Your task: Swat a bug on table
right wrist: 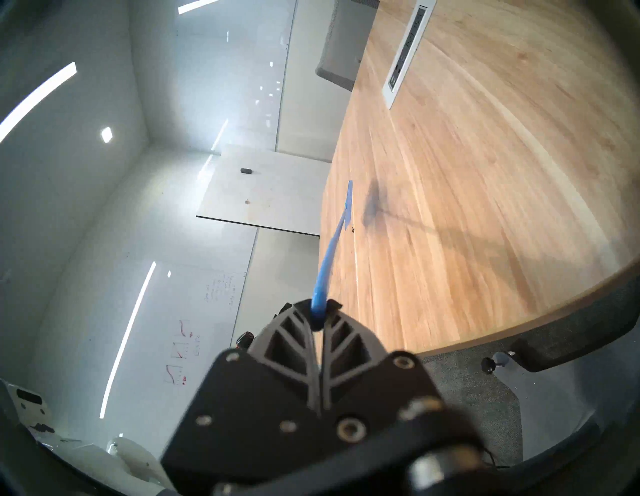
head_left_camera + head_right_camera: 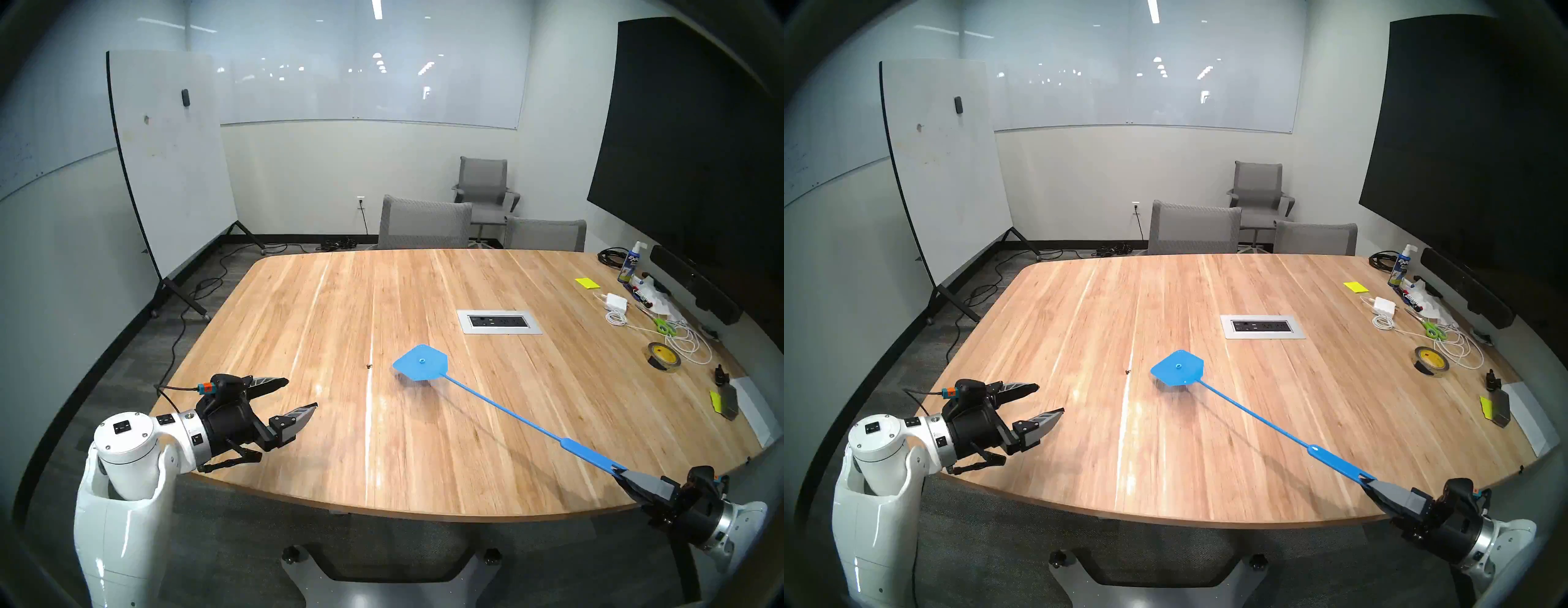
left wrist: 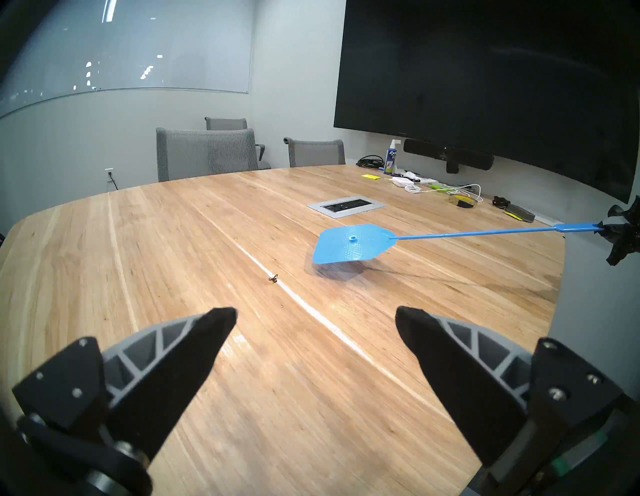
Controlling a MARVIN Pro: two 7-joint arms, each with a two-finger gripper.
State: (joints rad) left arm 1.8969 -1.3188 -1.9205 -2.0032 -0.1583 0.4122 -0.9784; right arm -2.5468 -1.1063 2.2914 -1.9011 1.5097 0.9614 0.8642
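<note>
A tiny dark bug [image 2: 369,365] [image 2: 1128,371] [image 3: 273,278] [image 1: 352,229] sits near the middle of the light wood table [image 2: 297,322] [image 2: 1059,331]. My right gripper [image 2: 620,471] [image 2: 1368,482] [image 1: 320,306], at the table's near right edge, is shut on the handle of a blue fly swatter [image 2: 421,361] [image 2: 1178,367] [image 3: 349,243]. The swatter's head hovers slightly above the wood, just to the right of the bug, with its shadow beneath. My left gripper [image 2: 302,395] [image 2: 1051,399] [image 3: 316,313] hangs open and empty over the near left part of the table, pointing toward the bug.
A grey power-outlet panel [image 2: 499,321] [image 2: 1262,326] is set into the table behind the swatter. Clutter lines the right edge: tape roll [image 2: 663,357], white cables, green scissors, spray bottle [image 2: 629,262], yellow notes. Grey chairs [image 2: 424,223] stand at the far side, a whiteboard [image 2: 169,157] at the left.
</note>
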